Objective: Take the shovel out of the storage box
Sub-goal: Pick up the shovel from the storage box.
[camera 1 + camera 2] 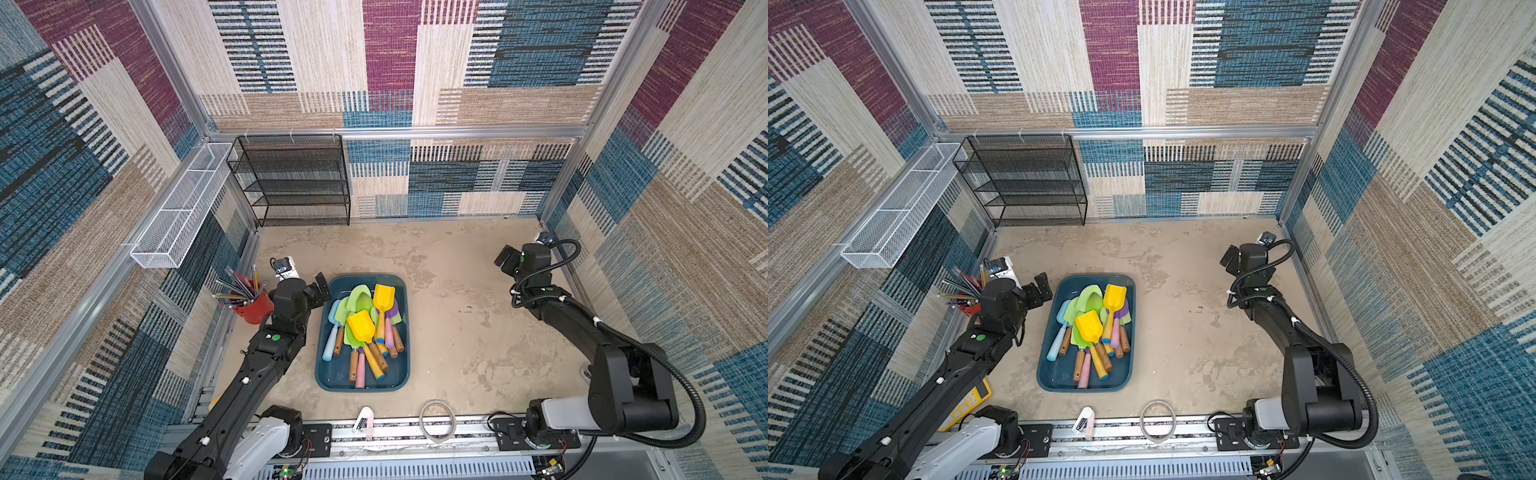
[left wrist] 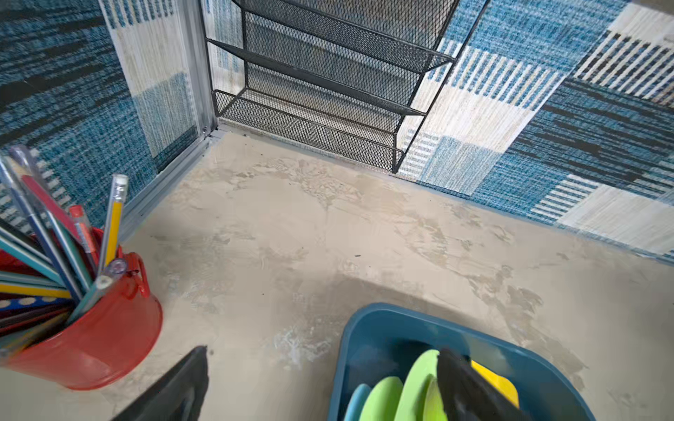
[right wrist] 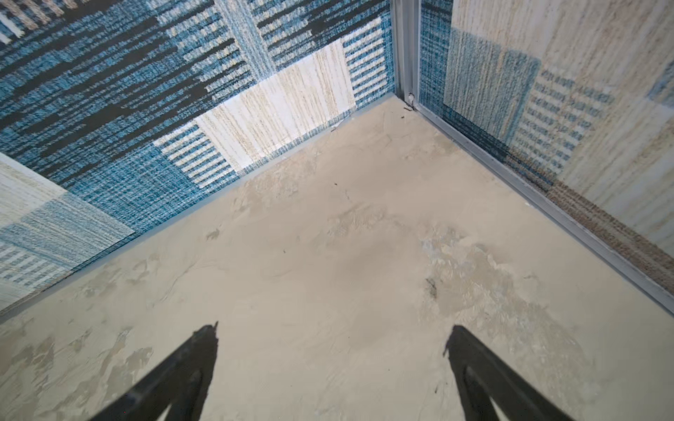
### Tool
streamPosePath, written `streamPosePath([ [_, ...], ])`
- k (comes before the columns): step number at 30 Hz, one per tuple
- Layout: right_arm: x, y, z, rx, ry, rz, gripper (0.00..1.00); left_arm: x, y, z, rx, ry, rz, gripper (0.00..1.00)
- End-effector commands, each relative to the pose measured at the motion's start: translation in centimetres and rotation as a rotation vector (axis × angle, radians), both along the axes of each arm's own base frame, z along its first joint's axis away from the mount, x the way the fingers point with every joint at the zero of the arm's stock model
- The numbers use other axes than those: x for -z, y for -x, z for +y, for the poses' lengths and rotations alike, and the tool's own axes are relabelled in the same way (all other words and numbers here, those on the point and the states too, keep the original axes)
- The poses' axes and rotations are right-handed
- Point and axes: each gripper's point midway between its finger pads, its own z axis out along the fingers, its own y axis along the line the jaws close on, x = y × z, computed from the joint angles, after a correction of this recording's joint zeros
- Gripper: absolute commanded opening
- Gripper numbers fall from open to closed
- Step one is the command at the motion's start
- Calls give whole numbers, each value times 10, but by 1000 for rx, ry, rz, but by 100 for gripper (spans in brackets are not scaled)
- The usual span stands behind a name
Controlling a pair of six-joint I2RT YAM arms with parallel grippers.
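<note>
Near the centre of both top views, a little low in the frame, sits the box (image 1: 392, 376), a shallow teal tub on the table (image 1: 457, 291). We see the shovels (image 1: 365, 345) heaped inside it, none taken out yet. Their blades point toward the upper end and their handles toward the lower end, and they overlap one another. One yellow shovel (image 1: 360, 326) lies on top of the heap with its handle slanting down and right. We judge it the easiest to lift without disturbing the rest.

Just beside the box's upper left corner hovers the left gripper (image 1: 320, 289), its jaws spread wide and holding nothing. We read this as a ready pose, since it belongs to the nearer arm and is opened ahead of a reach into the tub. In the left wrist view one finger (image 2: 470, 386) seems to hang over the green blades and the other over bare table. The frame edge cuts both off, so we cannot tell their height above the rim.

At the right middle of the top views, near the wall, the right gripper (image 1: 505, 258) is well apart from the box. Its jaws are likewise spread and empty over bare table. It is on the move there, well clear of the other arm.

A red cup (image 1: 255, 309) of pencils (image 1: 237, 286) stands just left of the left gripper, close enough that a wrist swing could catch it.
</note>
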Motion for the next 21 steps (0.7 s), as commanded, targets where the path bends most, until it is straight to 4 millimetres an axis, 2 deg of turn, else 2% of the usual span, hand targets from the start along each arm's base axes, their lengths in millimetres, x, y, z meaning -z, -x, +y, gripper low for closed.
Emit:
streamPosePath([
  [1, 7, 5, 50, -193, -68, 59, 99, 28, 13, -21, 70, 69, 169, 95],
  [7, 16, 30, 120, -439, -106, 120, 99, 40, 37, -36, 113, 34, 326, 84],
  [11, 14, 54, 160, -590, -141, 129, 99, 45, 54, -51, 149, 30, 399, 72],
  [14, 15, 69, 183, -668, -159, 149, 98, 54, 70, -61, 154, 48, 453, 62],
  [18, 22, 88, 203, -743, -166, 179, 97, 69, 86, -79, 176, 59, 510, 58],
  [21, 25, 99, 213, -785, -180, 190, 96, 77, 95, -101, 202, 60, 560, 56],
])
